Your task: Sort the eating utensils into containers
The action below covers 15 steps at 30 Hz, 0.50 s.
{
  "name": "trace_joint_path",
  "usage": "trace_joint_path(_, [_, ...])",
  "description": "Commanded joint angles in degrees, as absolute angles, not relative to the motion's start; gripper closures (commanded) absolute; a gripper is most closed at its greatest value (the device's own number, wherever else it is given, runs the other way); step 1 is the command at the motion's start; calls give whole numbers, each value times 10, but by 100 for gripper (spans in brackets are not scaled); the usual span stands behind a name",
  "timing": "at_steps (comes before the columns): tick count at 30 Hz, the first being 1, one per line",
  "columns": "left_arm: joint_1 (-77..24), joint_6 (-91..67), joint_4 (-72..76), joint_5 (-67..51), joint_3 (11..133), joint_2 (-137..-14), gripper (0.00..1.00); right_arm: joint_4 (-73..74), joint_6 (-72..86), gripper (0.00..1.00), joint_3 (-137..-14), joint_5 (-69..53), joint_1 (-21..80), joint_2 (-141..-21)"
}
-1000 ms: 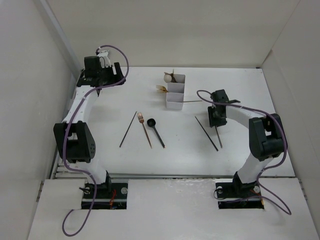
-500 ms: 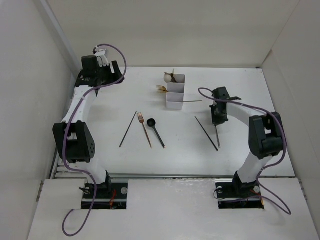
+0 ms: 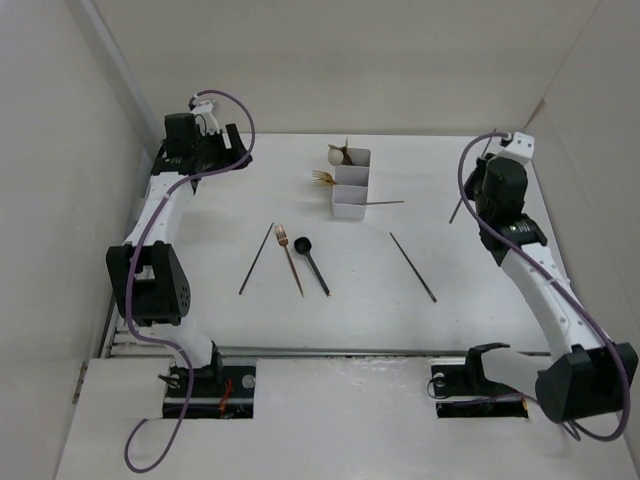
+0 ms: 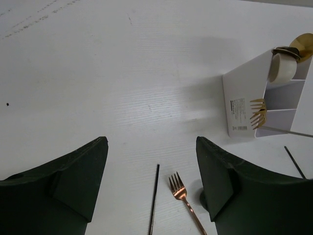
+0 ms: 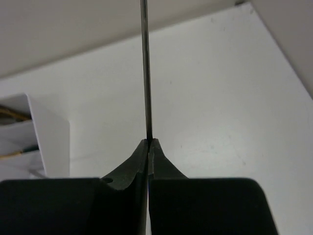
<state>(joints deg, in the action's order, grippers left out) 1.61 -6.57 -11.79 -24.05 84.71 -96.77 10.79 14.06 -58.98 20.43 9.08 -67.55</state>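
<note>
The white three-compartment box point(image 3: 350, 185) stands at the far middle with gold forks point(image 4: 258, 112) and a gold-bowled spoon point(image 4: 301, 46) in it. On the table lie a dark chopstick point(image 3: 256, 258), a copper fork point(image 3: 290, 258), a black spoon point(image 3: 312, 262) and a second chopstick point(image 3: 413, 266). My right gripper point(image 3: 470, 192) is raised at the far right, shut on another dark chopstick point(image 5: 145, 68) that sticks straight out from its tips point(image 5: 148, 141). My left gripper point(image 3: 190, 150) is open and empty point(image 4: 151, 142) at the far left, above the chopstick point(image 4: 154, 200) and the fork point(image 4: 182, 193).
A thin gold handle point(image 3: 385, 203) pokes out of the box toward the right. White walls enclose the table on the left, far and right sides. The right arm's purple cable point(image 3: 560, 300) runs along its links.
My right arm has lifted off the table with one chopstick and swung up toward the far right. The other right-hand chopstick stays on the table. The left arm has barely moved.
</note>
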Motion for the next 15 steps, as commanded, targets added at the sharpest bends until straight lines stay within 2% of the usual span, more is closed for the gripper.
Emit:
trace_joint_path(1, [19,-67,-98,-255,838,-938,30,-26,166,100,-560,254,92,-636])
trace_joint_path(5, [19,-67,-98,-255,831,-932,30,-189,195,100,-521,209,122,-623])
trace_joint_path(8, [19,-67,-98,-255,821,-925,30,-339,263,100,-491,153,147,-657])
trace_joint_path(9, [19,-67,-98,-255,816,-919,30,-375,278,100,-484,147,155,-684])
trace_joint_path(13, [19,-67,-93,-255,802,-907,30,-669,300,100,-444,176,215,-779])
trace_joint_path(15, [19,-67,-93,-255,787,-894,30,-733,305,100,-444,163,229,-825])
